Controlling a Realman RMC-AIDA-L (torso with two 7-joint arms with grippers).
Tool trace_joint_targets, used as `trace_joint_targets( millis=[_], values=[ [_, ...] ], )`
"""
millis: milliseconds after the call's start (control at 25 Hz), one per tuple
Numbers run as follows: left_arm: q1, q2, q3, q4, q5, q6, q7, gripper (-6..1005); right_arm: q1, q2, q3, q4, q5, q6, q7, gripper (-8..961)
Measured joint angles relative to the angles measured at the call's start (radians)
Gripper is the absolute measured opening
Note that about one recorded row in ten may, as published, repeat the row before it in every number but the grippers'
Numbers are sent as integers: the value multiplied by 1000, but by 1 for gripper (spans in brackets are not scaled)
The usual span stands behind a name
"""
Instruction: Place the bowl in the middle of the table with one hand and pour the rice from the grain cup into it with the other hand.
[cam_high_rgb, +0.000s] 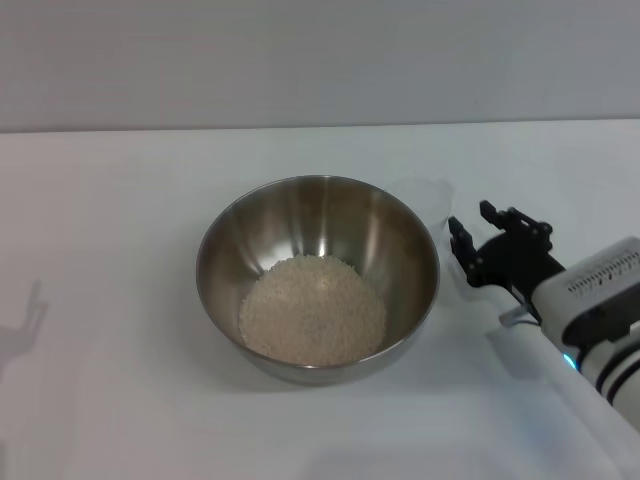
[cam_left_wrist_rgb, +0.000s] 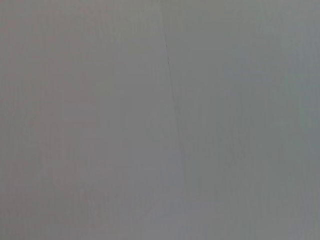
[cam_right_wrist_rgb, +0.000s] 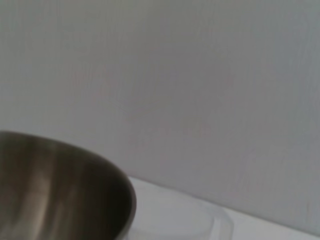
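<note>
The steel bowl (cam_high_rgb: 318, 275) stands in the middle of the white table (cam_high_rgb: 120, 220), and its dark inner wall (cam_right_wrist_rgb: 60, 190) fills a corner of the right wrist view. A mound of rice (cam_high_rgb: 312, 310) lies in its bottom. The clear grain cup (cam_high_rgb: 428, 196) stands faintly visible on the table just behind the bowl's right rim, and looks empty; its pale rim (cam_right_wrist_rgb: 200, 222) shows beside the bowl. My right gripper (cam_high_rgb: 470, 220) hovers to the right of the bowl, open, holding nothing, its fingertips pointing toward the cup. My left gripper is out of view.
A grey wall (cam_high_rgb: 320, 60) runs behind the table's far edge. A thin arm shadow (cam_high_rgb: 25, 320) falls on the table at the far left. The left wrist view shows only a plain grey surface (cam_left_wrist_rgb: 160, 120).
</note>
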Motion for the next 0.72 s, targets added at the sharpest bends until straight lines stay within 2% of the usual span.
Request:
trace_joint_targets(
  millis=[80,120,200,400,480,520,560,720],
  values=[
    [0,0,0,0,0,0,0,811,-23,0,-1,7,0,-9,0,332],
    [0,0,0,1,0,0,0,811,-58,-2,0,23,0,-41,-2,376],
    [0,0,0,2,0,0,0,811,-84,-4,2,30,0,-73,-4,399],
    [2,0,1,4,0,0,0,811,-222,-5,26,36,9,-309,-4,456],
    [5,0,1,3,0,0,0,811,-282,-5,67,37,10,-412,3,488],
    [5,0,1,4,0,0,0,811,-333,-6,116,35,10,-507,29,504],
    [5,0,1,6,0,0,0,811,-333,-6,116,35,10,-507,29,520],
    [4,0,3,8,0,0,0,811,-398,-7,209,-39,12,-676,156,584]
  ],
)
